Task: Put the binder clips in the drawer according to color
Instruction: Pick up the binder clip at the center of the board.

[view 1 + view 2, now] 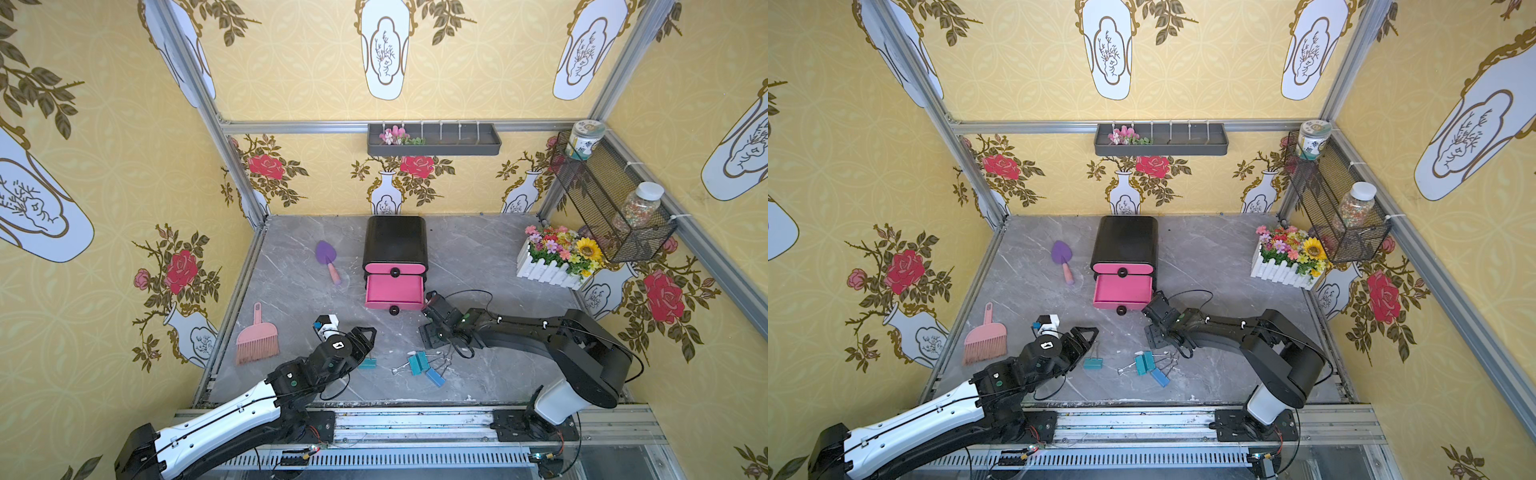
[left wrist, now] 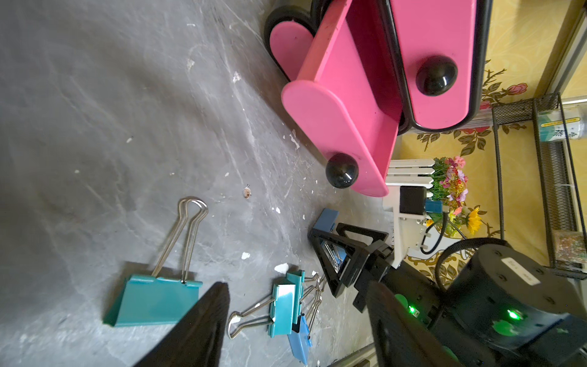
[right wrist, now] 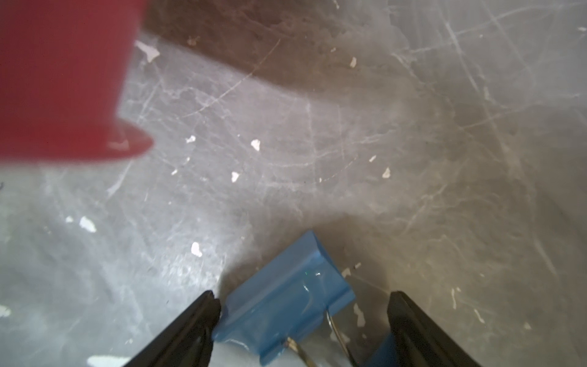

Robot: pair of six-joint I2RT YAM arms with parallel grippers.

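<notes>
Six binder clips [image 1: 1145,362] visible, all on the near half of the desk [image 1: 291,299], in front of the drawer unit [image 1: 395,237]. Middle drawer [image 1: 394,289] is pulled out, top drawer [image 1: 411,269] shut.

Lone teal clip [image 1: 367,363] lies flat, handles folded together, just beside the left hand [image 2: 298,284]. Left hand: jaws well apart, gripping nothing; the left wrist view shows both fingers wide with desk between them.

Between the two hands: two teal clips [image 1: 417,361] side by side and touching, a blue clip [image 1: 435,377] partly under them, wire handles tangled.

Right hand [image 3: 301,294] sits low by the pulled-out drawer's right front corner, jaws wide apart. Second blue clip [image 3: 279,305] is between its fingers. One finger [image 3: 203,314] touches the clip's edge; bare desk shows between the clip and the other finger. Can't tell whether that clip is lifted or resting on the desk.

Off to the sides: pink brush [image 1: 257,336], purple trowel [image 1: 326,255], white flower box [image 1: 548,270], all well apart from the clips.
</notes>
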